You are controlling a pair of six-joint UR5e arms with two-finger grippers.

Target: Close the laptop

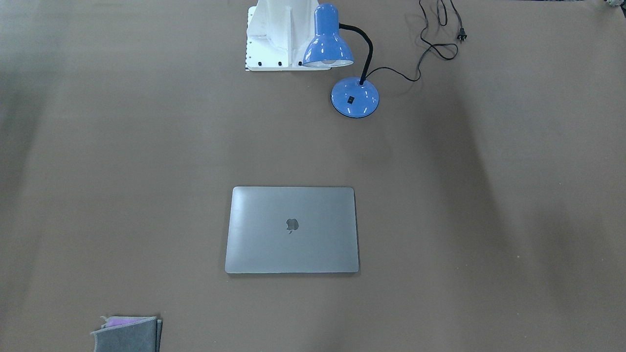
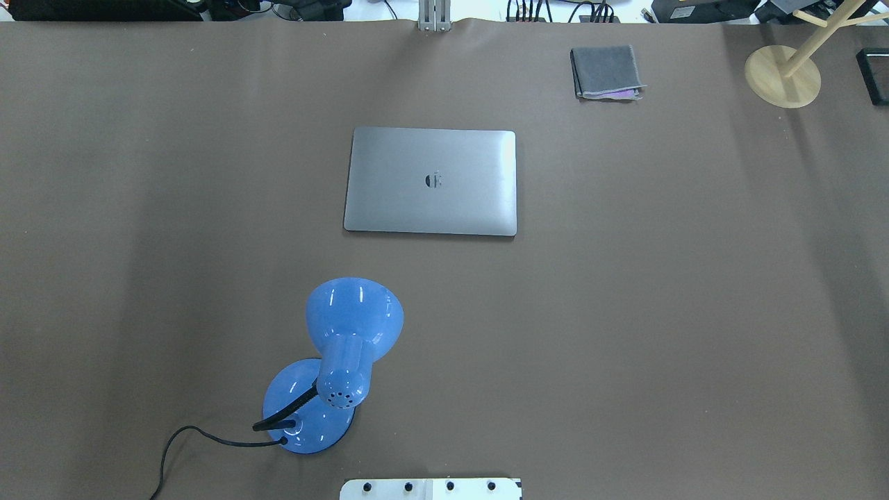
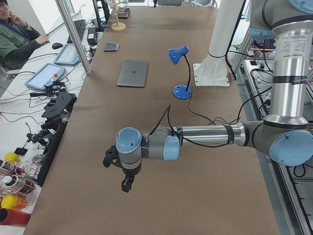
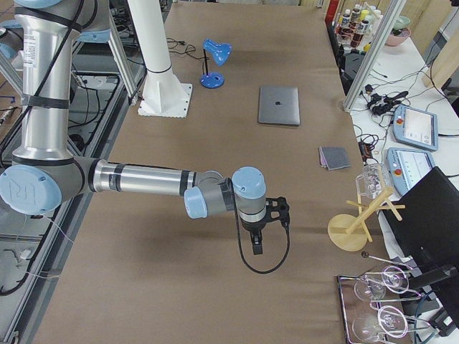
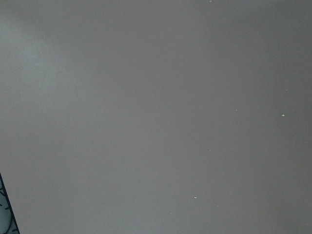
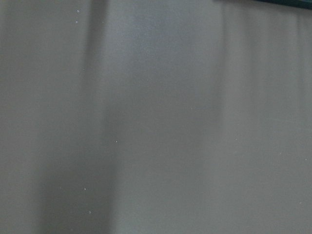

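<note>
While a blue desk lamp (image 2: 333, 368) stands by the robot's base and a folded grey cloth (image 2: 605, 71) lies near the far edge, both well apart from it, the laptop (image 2: 432, 180) rests mid-way across the table (image 2: 660, 312), its grey lid shut flat, logo up. Whether the left gripper (image 3: 126, 185) or right gripper (image 4: 257, 247) is spread cannot be told.
</note>
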